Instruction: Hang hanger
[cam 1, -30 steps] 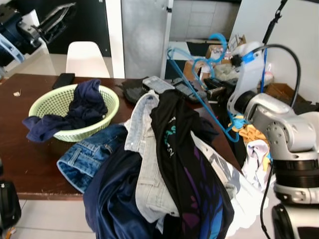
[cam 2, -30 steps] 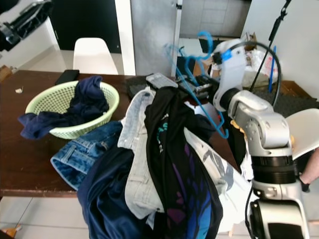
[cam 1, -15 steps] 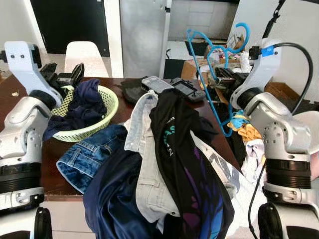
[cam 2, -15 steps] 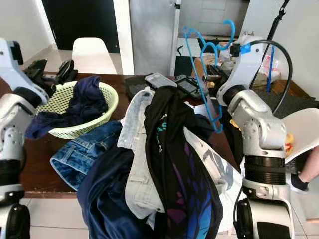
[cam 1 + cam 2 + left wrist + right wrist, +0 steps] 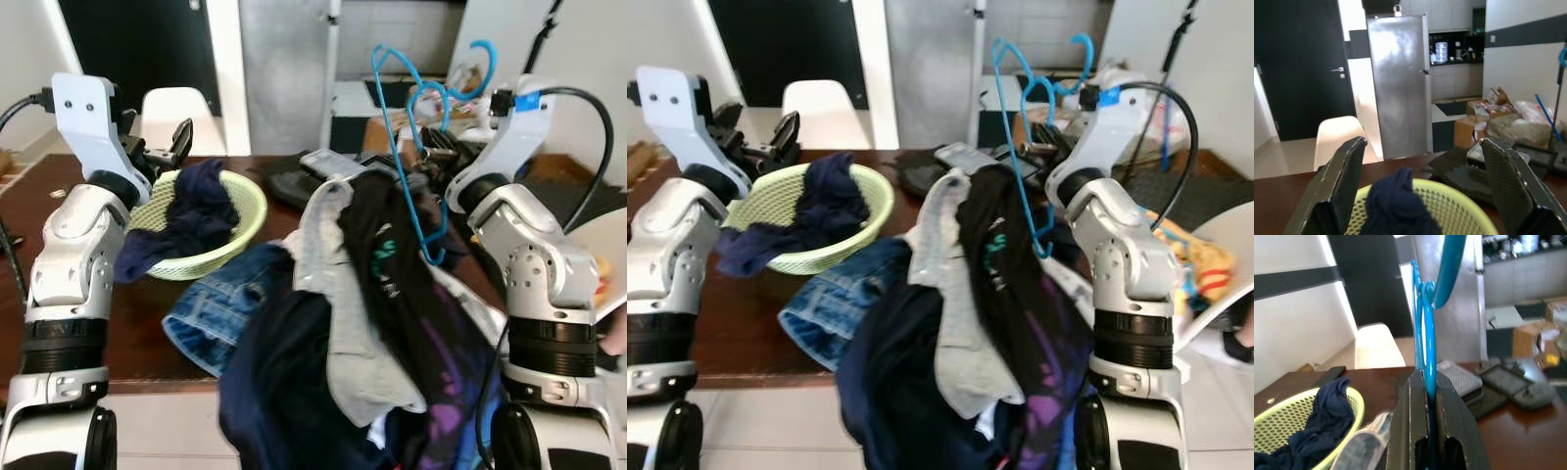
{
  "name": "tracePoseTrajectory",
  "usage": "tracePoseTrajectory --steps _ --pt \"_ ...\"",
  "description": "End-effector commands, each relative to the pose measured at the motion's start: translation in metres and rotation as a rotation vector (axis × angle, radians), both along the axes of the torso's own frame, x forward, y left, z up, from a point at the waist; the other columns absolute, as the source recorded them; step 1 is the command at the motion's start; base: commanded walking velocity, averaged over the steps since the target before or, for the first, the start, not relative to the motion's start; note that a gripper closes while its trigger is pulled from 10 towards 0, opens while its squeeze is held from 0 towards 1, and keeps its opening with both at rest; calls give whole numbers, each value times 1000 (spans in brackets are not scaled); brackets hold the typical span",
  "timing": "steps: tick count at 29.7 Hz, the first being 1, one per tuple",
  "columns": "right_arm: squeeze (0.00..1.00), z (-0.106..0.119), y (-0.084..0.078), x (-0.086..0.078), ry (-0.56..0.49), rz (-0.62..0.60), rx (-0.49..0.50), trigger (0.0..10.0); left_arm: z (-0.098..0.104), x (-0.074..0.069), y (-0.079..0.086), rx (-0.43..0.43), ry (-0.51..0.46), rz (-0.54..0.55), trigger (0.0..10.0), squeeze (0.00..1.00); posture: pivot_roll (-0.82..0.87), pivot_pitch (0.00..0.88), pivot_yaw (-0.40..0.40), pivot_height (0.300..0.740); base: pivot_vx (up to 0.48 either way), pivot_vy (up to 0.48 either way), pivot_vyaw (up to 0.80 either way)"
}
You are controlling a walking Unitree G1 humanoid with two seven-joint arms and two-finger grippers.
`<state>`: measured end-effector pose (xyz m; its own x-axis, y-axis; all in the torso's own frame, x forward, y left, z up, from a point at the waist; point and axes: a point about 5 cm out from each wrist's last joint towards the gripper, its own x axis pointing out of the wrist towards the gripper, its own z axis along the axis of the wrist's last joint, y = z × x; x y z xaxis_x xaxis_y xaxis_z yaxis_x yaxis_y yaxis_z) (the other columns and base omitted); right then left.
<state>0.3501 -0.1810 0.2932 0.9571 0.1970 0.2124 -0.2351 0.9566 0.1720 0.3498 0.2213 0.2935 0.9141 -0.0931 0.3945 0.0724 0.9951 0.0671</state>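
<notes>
The right gripper (image 5: 1425,431) is clamping the blue hanger (image 5: 407,147) above the clothes pile (image 5: 362,323), hook upward. The left gripper (image 5: 1420,191) is hovering wide open and empty over the green basket (image 5: 211,259) beside that pile; keeping the clamp firm and the hook upright should be helping it catch a rail

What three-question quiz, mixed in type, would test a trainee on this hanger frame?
1. True or false: the right gripper is shut on the blue hanger.
2. Multiple choice: the dark blue garment lies in A) the green basket, B) a cardboard box, C) a drawer.
3. Fill in: the left gripper hovers with its fingers ____ above the basket.

Key: 1 true. 2 A. 3 open.
</notes>
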Motion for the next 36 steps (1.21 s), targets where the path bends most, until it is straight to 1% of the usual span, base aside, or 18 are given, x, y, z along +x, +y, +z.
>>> tracePoseTrajectory --steps 1,4,6,11,15,21,25,30,32,33,35,36 --pt "0 4 3 -1 -20 4 -5 10000 3 -1 7 18 -18 39 10000 0 53 16 -20 740 0 412 0" --pt "0 4 2 -1 -20 2 -6 10000 5 -1 9 22 -23 50 10000 0 56 17 -22 740 0 415 0" --pt "0 5 2 0 -21 -1 -11 10000 5 -1 11 12 -25 59 10000 0 57 18 -22 740 0 0 0" --pt "0 4 3 -1 -21 5 -17 10000 0 -3 10 12 -8 56 10000 0 56 20 -23 740 0 0 0" --pt "0 2 6 -3 -19 14 -19 10000 -2 -7 2 2 -19 38 10000 0 56 23 -24 740 480 0 0" --pt "0 2 6 -3 -19 16 -19 10000 -2 -7 0 2 -22 35 10000 0 57 26 -25 740 480 0 0" --pt "0 2 6 -2 -20 22 -21 10000 -1 -5 -6 -5 -23 17 10000 0 58 27 -25 740 451 0 0" --pt "0 2 7 -2 -20 27 -23 10000 -2 -5 -8 -23 -24 26 10000 0 58 27 -25 740 0 0 0" --pt "0 3 8 -2 -22 29 -25 10000 -2 -6 -14 -15 -24 -12 10000 0 57 26 -25 740 0 0 0" --pt "0 3 8 -2 -22 30 -25 10000 -2 -7 -18 9 -26 -35 10000 0 57 24 -23 740 0 -472 0" --pt "0 3 8 -2 -22 30 -25 10000 -2 -7 -18 9 -26 -35 10000 0 57 24 -23 740 0 -472 0" --pt "0 3 8 -3 -22 30 -25 10000 -2 -8 -21 26 -28 -50 10000 0 57 24 -23 740 0 -472 0"
